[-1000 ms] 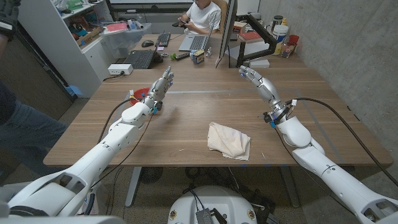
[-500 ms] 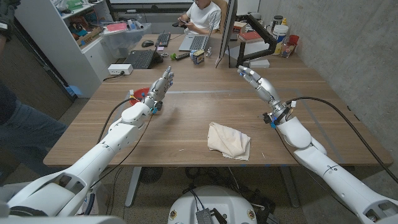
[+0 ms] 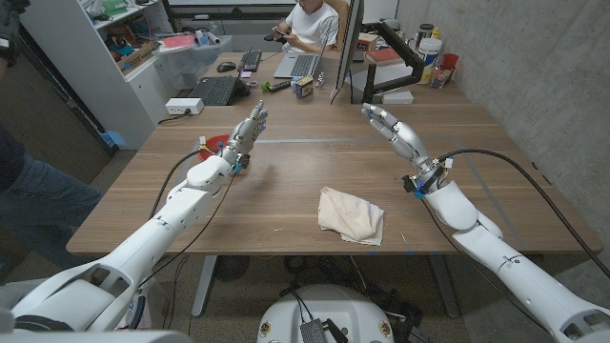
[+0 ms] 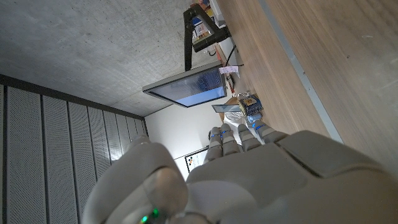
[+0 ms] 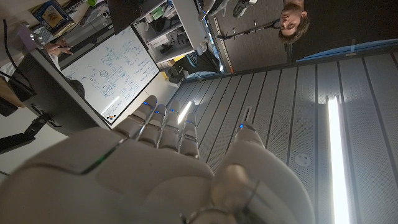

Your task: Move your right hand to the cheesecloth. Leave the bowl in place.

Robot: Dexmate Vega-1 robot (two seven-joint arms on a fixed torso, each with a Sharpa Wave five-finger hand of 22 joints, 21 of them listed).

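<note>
1. Right hand [image 3: 390, 129] is raised above the tabletop's right half toward the far edge, fingers together and holding nothing; in the right wrist view the same hand [image 5: 155, 155] has its fingers stretched out together, with the thumb set off to one side.
2. Left hand [image 3: 246, 134] stands near the far left part of the tabletop, fingers straight and pointing toward the far edge, nothing in its grasp; the left wrist view shows its palm side over bare wood.
3. Wooden table [image 3: 286, 171] lies under both arms, which come in from the near corners.
4. A person [image 3: 310, 24] sits beyond the far edge at a laptop [image 3: 297, 65]; another person's dark sleeve and jeans [image 3: 29, 205] stand off the left edge.
5. A monitor on a black arm [image 3: 386, 67] stands at the far right corner, seen also in the left wrist view [image 4: 189, 84].
6. The cheesecloth [image 3: 352, 216], a cream-coloured crumpled cloth, lies near the near edge, a little right of the middle, well apart from both hands and nearer to the right forearm than to the right hand.
7. A black cable [image 3: 505, 167] runs from the right wrist over the right side of the tabletop.
8. A red thing [image 3: 215, 143] lies just beside the left hand near the far left part; partly hidden by the hand, but its round rim shows that it is the bowl.
</note>
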